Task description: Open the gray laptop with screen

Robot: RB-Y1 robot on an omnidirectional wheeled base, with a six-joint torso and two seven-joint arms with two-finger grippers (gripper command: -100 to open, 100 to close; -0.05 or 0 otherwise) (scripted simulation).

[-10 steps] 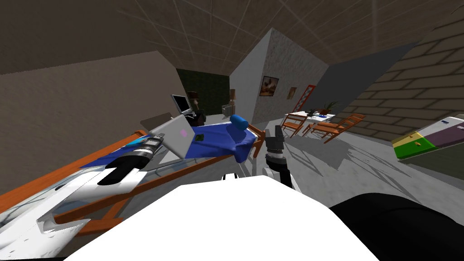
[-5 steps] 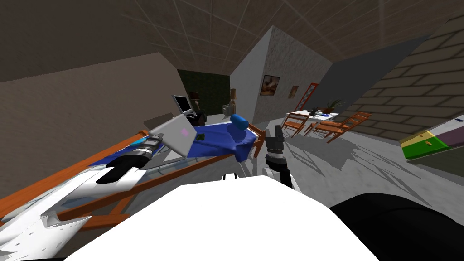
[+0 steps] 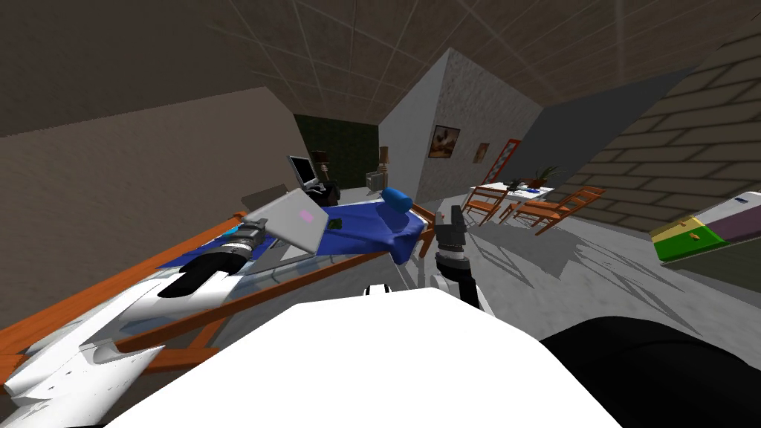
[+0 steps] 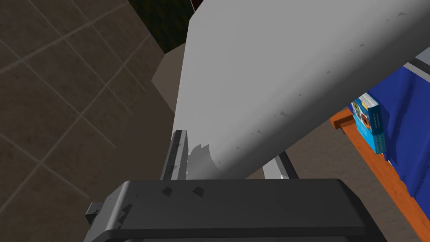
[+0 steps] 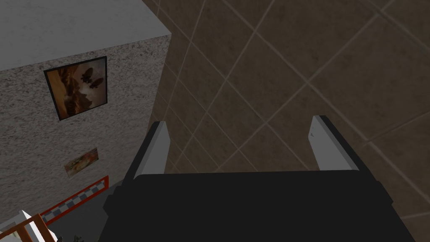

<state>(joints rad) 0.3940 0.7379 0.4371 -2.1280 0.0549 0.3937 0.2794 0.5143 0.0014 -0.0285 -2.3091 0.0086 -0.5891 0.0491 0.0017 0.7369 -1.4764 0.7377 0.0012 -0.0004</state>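
1. The grey laptop (image 3: pixel 296 220) sits on the bed (image 3: pixel 363 227) near the blue pillow (image 3: pixel 396 200), with its lid already tilted partway up.
2. Left tool (image 4: pixel 229 147) looks clenched on the lid's edge, one finger on each side. The lid hides the tips, so I'm not 100% sure.
3. Right tool (image 5: pixel 241 143) is released and just hanging in the air.
4. To do this well, I'd swing the lid slowly in an arc around the hinge so the base doesn't slide.
5. Count: one laptop, one other screen (image 3: pixel 301 169) at the back, two chairs (image 3: pixel 481 200), one box (image 4: pixel 369 124).

grey laptop (image 3: pixel 290 223) with pink mark (image 3: pixel 304 216), blue cloth (image 3: pixel 364 223), orange-brown frame (image 3: pixel 149 264).
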